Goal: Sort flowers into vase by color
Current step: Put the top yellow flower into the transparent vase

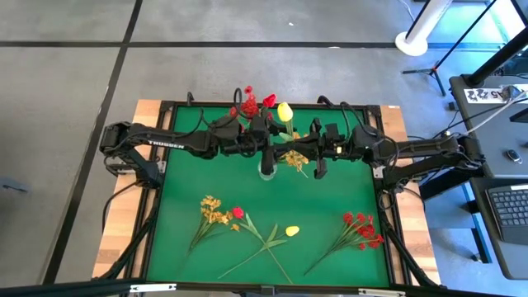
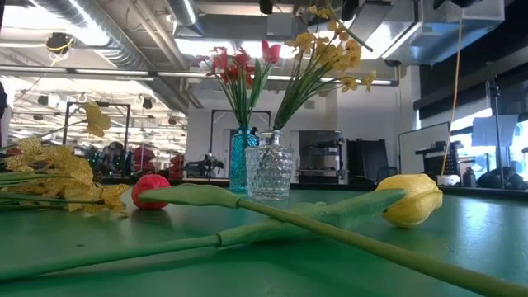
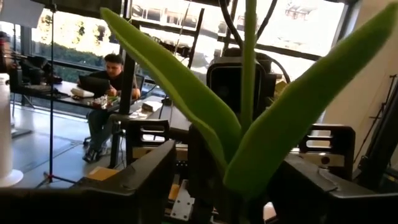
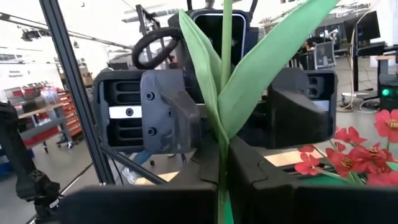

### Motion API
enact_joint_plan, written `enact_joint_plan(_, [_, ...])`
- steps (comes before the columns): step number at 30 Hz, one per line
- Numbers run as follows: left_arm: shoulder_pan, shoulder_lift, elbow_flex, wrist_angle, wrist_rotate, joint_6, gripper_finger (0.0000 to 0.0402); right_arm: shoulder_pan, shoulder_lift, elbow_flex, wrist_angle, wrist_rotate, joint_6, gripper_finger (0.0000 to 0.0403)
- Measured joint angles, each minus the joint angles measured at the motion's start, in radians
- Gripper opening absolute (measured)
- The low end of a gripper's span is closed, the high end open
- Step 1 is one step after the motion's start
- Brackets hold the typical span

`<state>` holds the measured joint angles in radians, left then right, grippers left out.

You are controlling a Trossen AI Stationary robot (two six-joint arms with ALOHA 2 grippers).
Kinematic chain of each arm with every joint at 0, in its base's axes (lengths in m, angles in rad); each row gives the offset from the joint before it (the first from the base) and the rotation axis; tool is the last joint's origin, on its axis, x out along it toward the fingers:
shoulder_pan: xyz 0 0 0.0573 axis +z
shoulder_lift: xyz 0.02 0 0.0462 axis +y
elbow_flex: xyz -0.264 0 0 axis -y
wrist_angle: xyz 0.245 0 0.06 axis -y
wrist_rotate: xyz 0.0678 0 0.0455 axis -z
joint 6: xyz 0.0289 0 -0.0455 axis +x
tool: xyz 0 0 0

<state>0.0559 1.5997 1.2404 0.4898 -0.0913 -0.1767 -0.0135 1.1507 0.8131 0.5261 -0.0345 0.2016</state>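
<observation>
Here, a yellow tulip [image 1: 285, 110] is held upright above the clear glass vase [image 1: 267, 171] at mid-table, w/ only the right gripper [image 1: 299, 148] pinched on its stem and the left gripper still open around it, closing. A snag is judged likely: two grips could bend the stem, or leaves could catch the vase rim. Four sprigs are left on the green mat [image 1: 330, 198]; a workshop w/ a seated person [image 3: 106, 99] is seen behind.

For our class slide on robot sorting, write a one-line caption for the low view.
A blue vase holding red flowers beside a clear glass vase of yellow-orange flowers, more stems lying in front.
</observation>
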Motion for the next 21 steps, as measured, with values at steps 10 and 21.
enact_joint_plan(10, [-0.017, -0.01, 0.0, -0.013, -0.033, 0.003, 0.0016, -0.001, -0.001, 0.0, -0.024, 0.024, -0.01, 0.0019])
enact_joint_plan(21, [-0.083, -0.064, -0.003, -0.054, -0.031, 0.003, 0.0003, 0.0, -0.024, 0.0, -0.025, -0.157, 0.032, 0.004])
